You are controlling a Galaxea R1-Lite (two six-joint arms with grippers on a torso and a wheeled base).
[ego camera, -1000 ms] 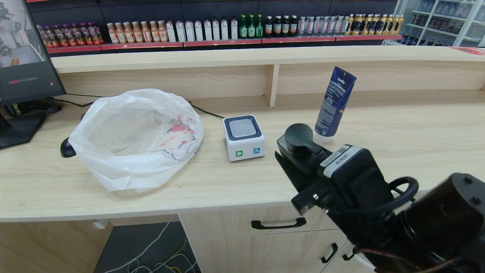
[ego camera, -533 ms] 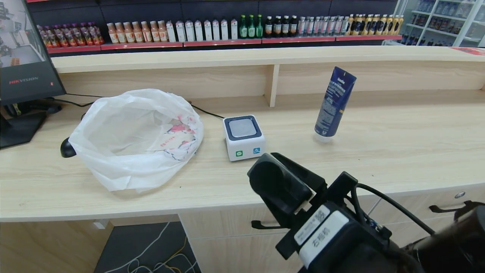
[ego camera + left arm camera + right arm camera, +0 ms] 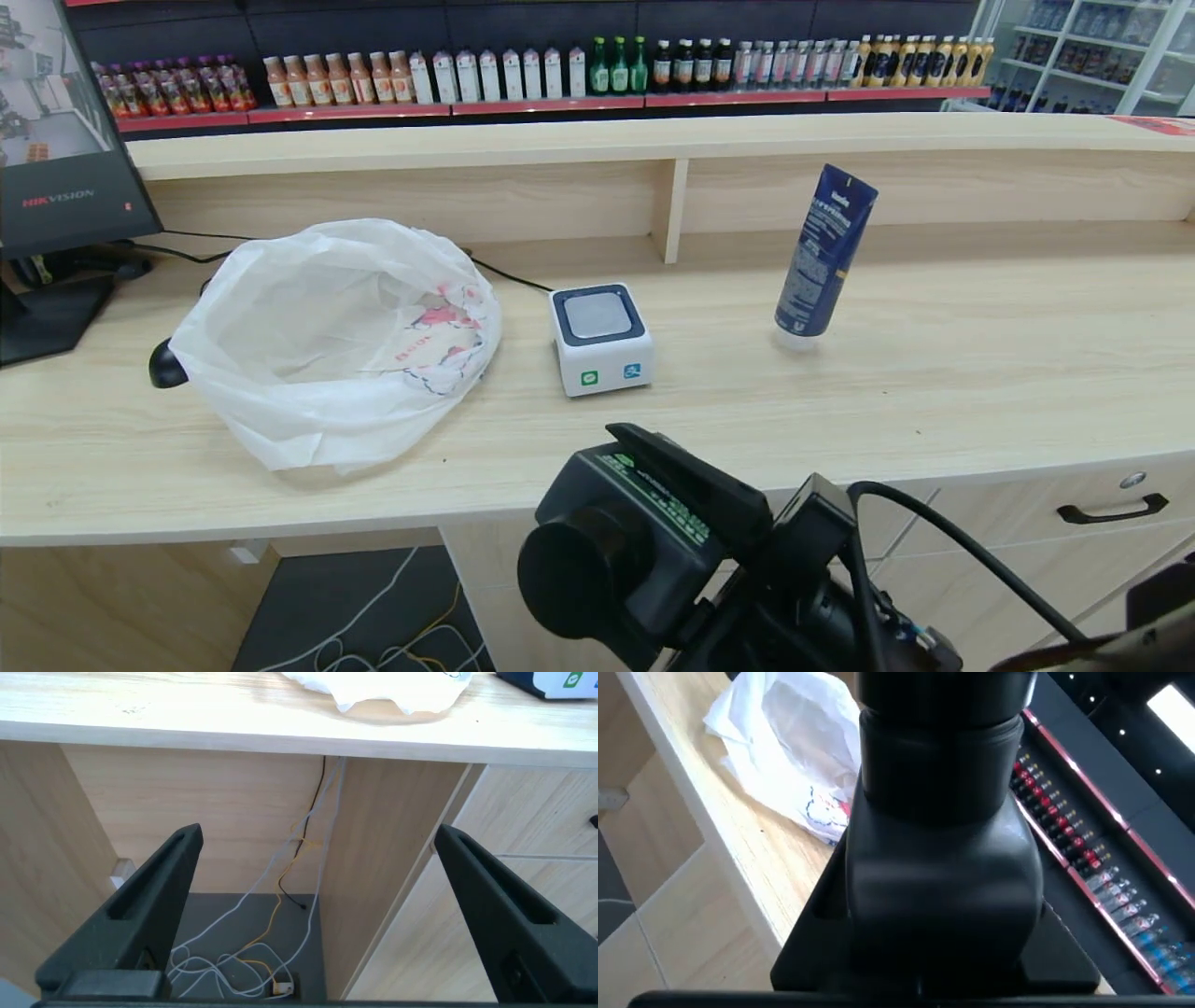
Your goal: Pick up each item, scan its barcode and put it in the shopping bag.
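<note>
Blue tube (image 3: 826, 252) awaits pickup at checkout

On the counter (image 3: 980, 392) the shopping bag (image 3: 336, 336) gapes at left, the tube stands tilted at right, and the scanner (image 3: 600, 338) sits between. We fear a glancing reach would topple the tube. The left wrist view adds the left gripper (image 3: 318, 835), fingers wide apart, below the counter edge. Whether the right gripper (image 3: 616, 551), bottom centre, is apart or together we cannot tell.

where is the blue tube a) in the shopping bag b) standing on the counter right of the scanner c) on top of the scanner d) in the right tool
b: the blue tube stands on the counter, right of the scanner and apart from it, nothing holding it.
</note>
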